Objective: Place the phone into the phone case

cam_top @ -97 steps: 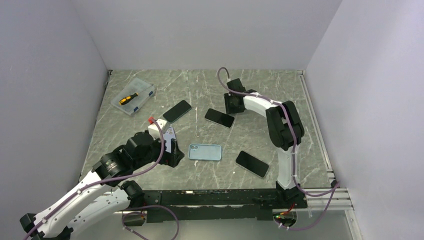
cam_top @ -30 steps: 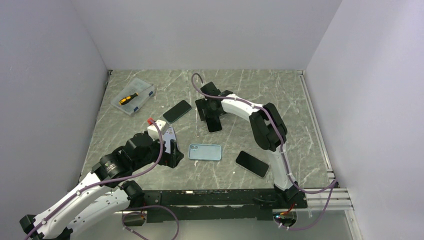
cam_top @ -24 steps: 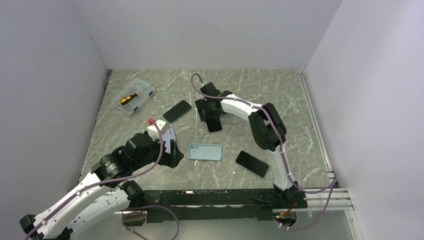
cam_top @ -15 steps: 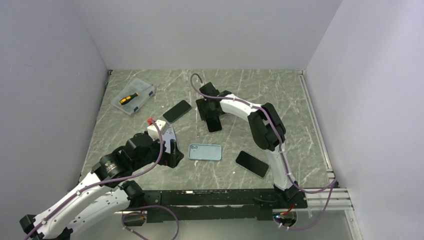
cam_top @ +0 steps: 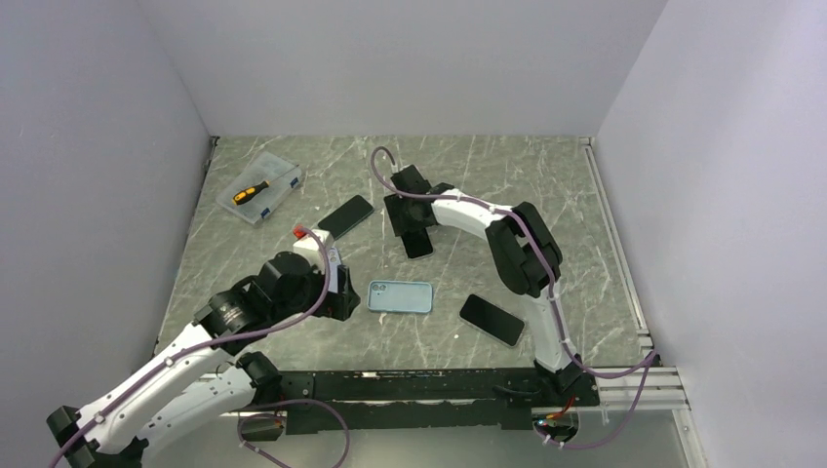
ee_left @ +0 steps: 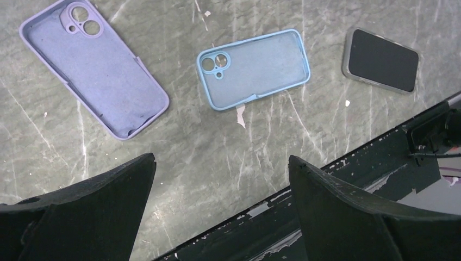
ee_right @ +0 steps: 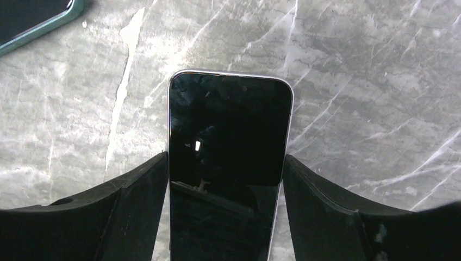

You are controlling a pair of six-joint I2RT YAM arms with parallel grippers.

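A: The right gripper (ee_right: 224, 160) straddles the phone (ee_right: 225, 125), well apart from the blue phone case (cam_top: 400, 295). Whether its pads grip yet is unclear.

B: Lying flat, the phone could squirt from a shallow pinch. The left gripper (ee_left: 221, 159) gapes, empty.

left arm (cam_top: 156, 382) and right arm (cam_top: 551, 330), both white shells with chunky black joints, purple cable (cam_top: 376, 161) running along each one, tiny red plug (cam_top: 297, 232) by the left wrist, matte black wedge-shaped fingers (ee_left: 81, 209) on both
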